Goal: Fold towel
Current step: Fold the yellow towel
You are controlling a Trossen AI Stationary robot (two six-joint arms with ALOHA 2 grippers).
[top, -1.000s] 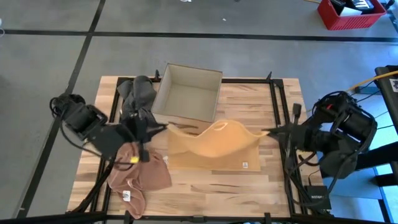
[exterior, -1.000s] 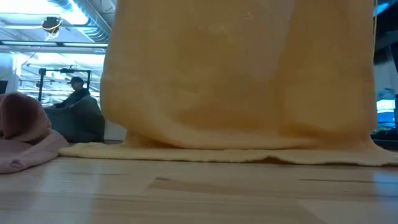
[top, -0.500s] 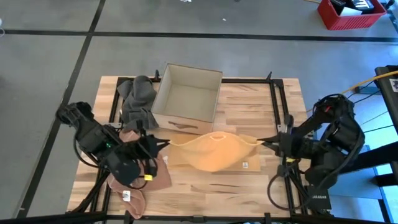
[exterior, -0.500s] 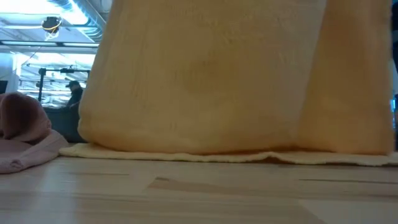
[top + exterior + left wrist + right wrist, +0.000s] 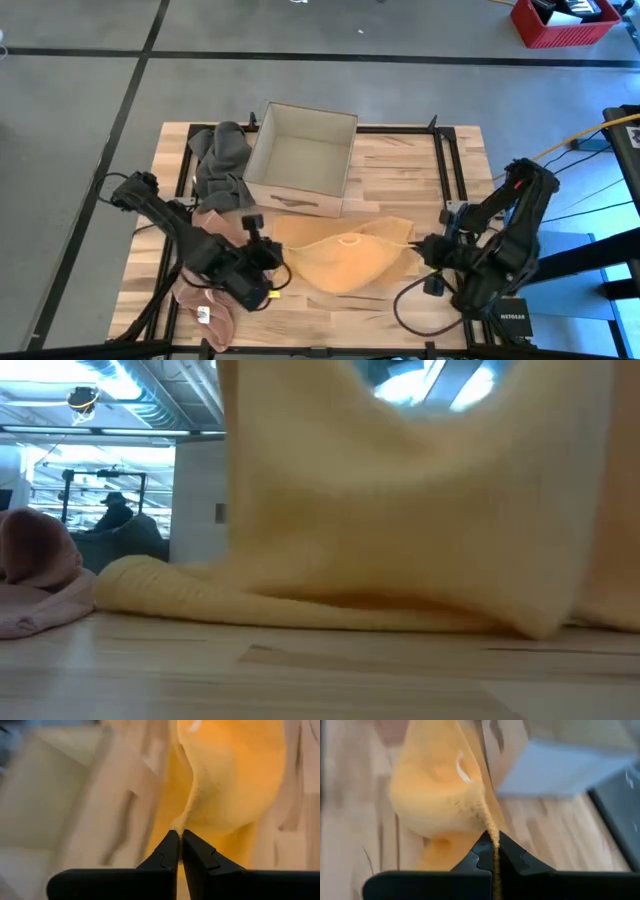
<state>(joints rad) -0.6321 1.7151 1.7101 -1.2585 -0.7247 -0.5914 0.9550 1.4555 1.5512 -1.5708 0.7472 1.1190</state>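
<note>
- The yellow towel (image 5: 345, 260) hangs in a sagging span over the front middle of the table (image 5: 400, 310), its lower part resting on the wood.
- Left gripper (image 5: 275, 267) is pinched tight on the towel's left corner; right gripper (image 5: 418, 245) is pinched tight on the right corner.
- Small white tag (image 5: 462, 769) on the towel; no writing readable.
- Pink cloth (image 5: 210, 300) lies at the front left with its own white tag; grey cloth (image 5: 222, 155) lies behind it.
- Open cardboard box (image 5: 302, 160) stands at the back middle.
- Light wood planks, black frame rails.
- Grey floor, red crate (image 5: 565, 20) far right.
- A seated person (image 5: 115, 520) shows in the room behind.
</note>
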